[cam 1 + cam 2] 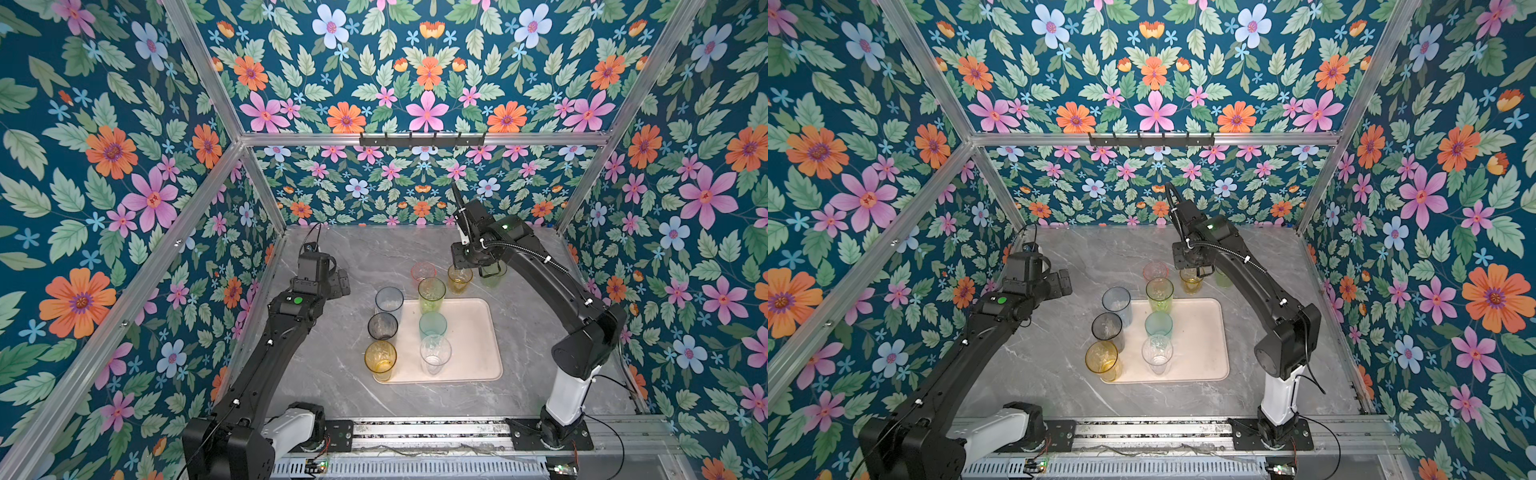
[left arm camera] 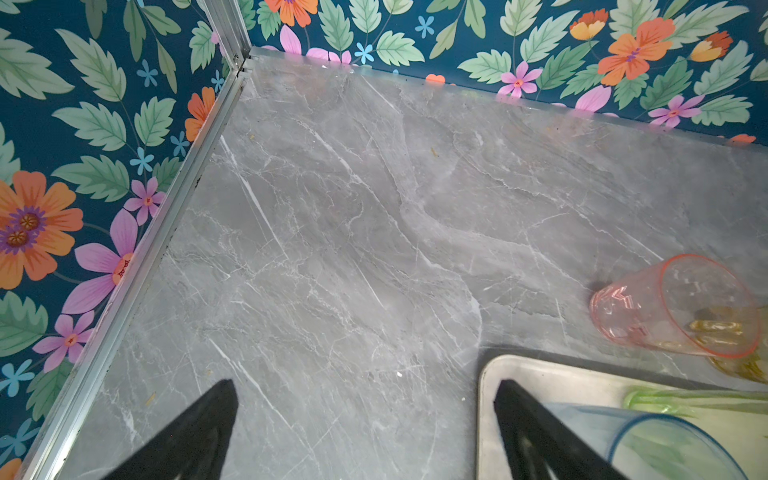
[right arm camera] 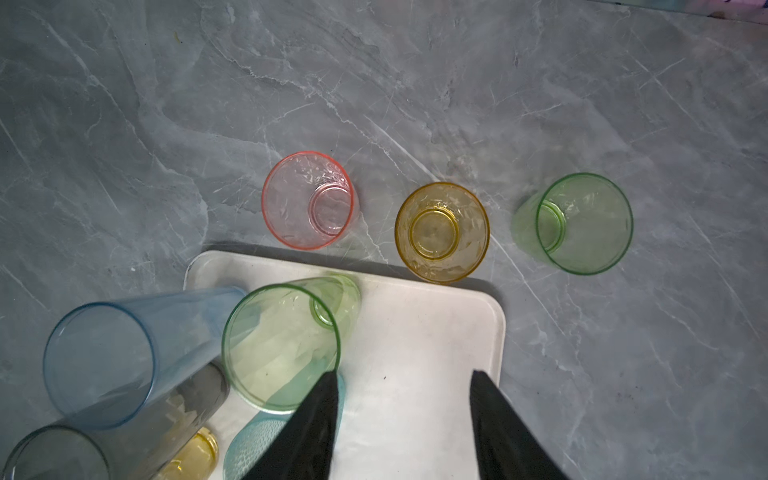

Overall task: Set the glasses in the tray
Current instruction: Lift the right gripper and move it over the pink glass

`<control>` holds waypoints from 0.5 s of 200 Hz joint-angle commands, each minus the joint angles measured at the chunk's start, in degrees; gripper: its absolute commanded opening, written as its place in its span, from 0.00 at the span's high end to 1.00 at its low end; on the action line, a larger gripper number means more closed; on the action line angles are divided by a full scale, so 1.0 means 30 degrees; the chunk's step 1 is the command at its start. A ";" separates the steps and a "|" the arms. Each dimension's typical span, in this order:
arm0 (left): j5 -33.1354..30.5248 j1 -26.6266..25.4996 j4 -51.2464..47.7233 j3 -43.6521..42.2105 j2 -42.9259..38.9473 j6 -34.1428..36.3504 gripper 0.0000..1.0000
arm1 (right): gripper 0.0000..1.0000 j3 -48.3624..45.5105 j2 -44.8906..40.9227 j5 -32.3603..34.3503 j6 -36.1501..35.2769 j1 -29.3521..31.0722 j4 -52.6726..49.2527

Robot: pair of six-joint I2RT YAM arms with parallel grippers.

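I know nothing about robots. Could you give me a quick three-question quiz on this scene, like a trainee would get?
1. True or false: the short pink translucent tumbler stands inside the flat pale pink-beige rectangular tray.
2. How many tumblers stand on the grey marble table, outside the tray?
3. The right end effector is: A) shut on a tumbler; B) open and empty; C) out of view.
Key: 1. False, it stands on the table just beyond the tray's rim. 2. Three: the pink one, a short amber tumbler and a short green tumbler. 3. B.
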 commanded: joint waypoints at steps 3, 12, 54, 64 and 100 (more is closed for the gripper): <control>-0.0125 0.0017 0.0157 -0.0011 -0.0084 0.0008 0.01 | 0.47 0.0866 0.1102 -0.1430 -0.1544 -0.0350 0.0423; -0.0133 0.0033 0.0157 -0.0018 -0.0090 0.0007 0.01 | 0.46 0.1543 0.1930 -0.1354 -0.1710 -0.0501 0.0179; -0.0199 0.0030 0.0157 -0.0063 -0.0131 0.0059 0.01 | 0.47 0.5227 0.5706 -0.1638 -0.2381 -0.0990 -0.1304; -0.0212 0.0031 0.0157 -0.0073 -0.0166 0.0052 0.01 | 0.47 0.5776 0.6280 -0.1745 -0.2567 -0.1019 -0.1292; -0.0192 0.0031 0.0157 -0.0143 -0.0157 0.0049 0.01 | 0.47 0.7767 0.7726 -0.3113 -0.2908 -0.1052 -0.1561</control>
